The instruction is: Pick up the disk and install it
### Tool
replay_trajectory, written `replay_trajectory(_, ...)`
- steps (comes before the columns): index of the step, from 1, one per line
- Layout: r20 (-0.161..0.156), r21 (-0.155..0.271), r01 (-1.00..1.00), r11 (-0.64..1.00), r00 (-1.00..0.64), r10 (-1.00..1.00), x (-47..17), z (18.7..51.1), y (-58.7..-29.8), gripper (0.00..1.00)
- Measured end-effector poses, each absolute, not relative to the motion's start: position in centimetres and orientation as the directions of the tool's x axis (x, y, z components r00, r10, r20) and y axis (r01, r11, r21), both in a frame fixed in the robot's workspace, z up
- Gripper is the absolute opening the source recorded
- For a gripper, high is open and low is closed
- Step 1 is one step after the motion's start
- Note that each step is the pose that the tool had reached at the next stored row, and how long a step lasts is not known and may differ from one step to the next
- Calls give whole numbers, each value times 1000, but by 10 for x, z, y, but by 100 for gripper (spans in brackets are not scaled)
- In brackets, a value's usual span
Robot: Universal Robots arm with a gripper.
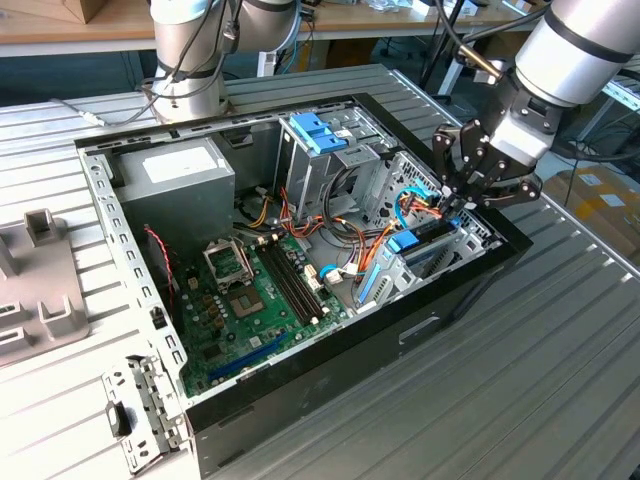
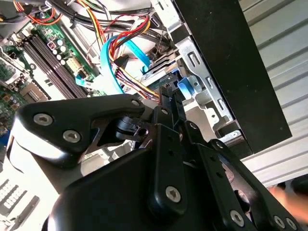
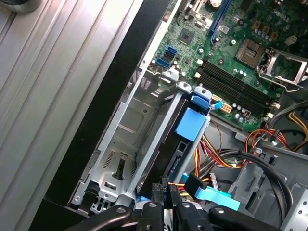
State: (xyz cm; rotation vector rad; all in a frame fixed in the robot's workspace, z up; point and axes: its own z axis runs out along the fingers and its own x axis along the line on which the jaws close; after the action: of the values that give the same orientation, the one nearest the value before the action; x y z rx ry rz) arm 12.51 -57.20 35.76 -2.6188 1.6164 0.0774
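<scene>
bay (image 3: 126, 139): open slot beside disk (image 3: 191, 124) | cables (image 3: 231, 156): crowd its other side, probably blocking

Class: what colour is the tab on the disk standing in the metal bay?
Blue, clearest in the first wrist view: the disk's tab.

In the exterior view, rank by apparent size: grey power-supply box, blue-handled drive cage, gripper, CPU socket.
1. Power-supply box.
2. Drive cage and gripper: look alike, and the gripper's nearness is uncertain, so unranked.
3. CPU socket.
</scene>
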Motion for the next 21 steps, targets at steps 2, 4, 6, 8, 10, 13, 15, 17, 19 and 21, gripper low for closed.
replay_trajectory(2, -76, -27, -899, -438, 439, -895, 125, 358, -572, 17)
replay_trajectory(4, -76, -27, -902, -430, 431, -899, 125, 358, -572, 17)
replay_trajectory(6, -75, -27, -907, -420, 420, -904, 125, 358, -572, 17)
replay_trajectory(8, -75, -27, -911, -412, 413, -908, 125, 358, -572, 17)
replay_trajectory(10, -75, -27, -914, -405, 406, -911, 125, 358, -572, 17)
replay_trajectory(13, -75, -27, -920, -391, 391, -917, 125, 358, -572, 17)
replay_trajectory(15, -75, -27, -924, -381, 382, -921, 125, 358, -572, 17)
replay_trajectory(17, -75, -27, -929, -368, 369, -926, 125, 358, -572, 17)
replay_trajectory(19, -75, -27, -933, -359, 360, -930, 125, 357, -572, 17)
replay_trajectory(21, -75, -27, -938, -346, 347, -935, 125, 357, -572, 17)
